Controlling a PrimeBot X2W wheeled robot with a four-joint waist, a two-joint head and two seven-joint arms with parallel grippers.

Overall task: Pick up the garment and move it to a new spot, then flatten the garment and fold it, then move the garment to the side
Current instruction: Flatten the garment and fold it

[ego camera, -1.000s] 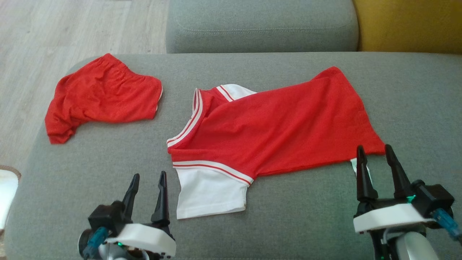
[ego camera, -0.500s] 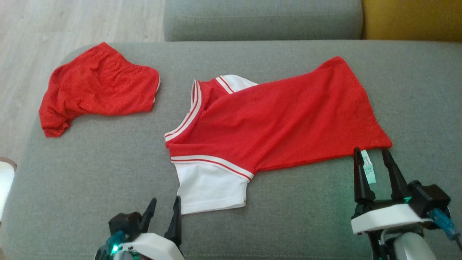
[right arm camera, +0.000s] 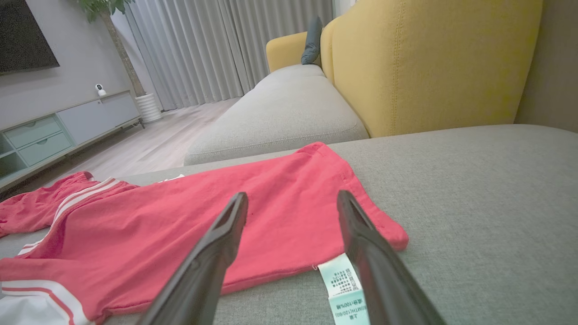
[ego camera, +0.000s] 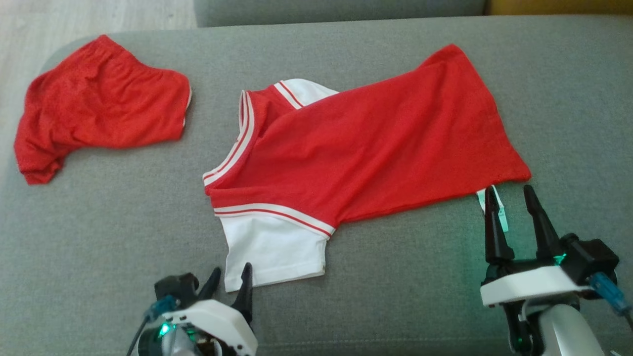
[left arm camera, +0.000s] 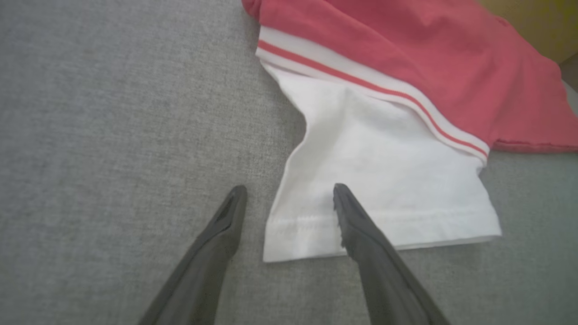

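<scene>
Seeing red shirt spread on grey cushion, white sleeve nearest. Holding nothing: left gripper released, fingers wide, straddling sleeve's hem corner; right gripper released, fingers flanking care label at shirt's lower corner. Noting red shorts well apart, far left.

The left gripper and right gripper each have two long tapering black fingers on a white shell. Each carries a blue connector and a glowing green light.

Red shirt lies spread on grey cushion
</scene>
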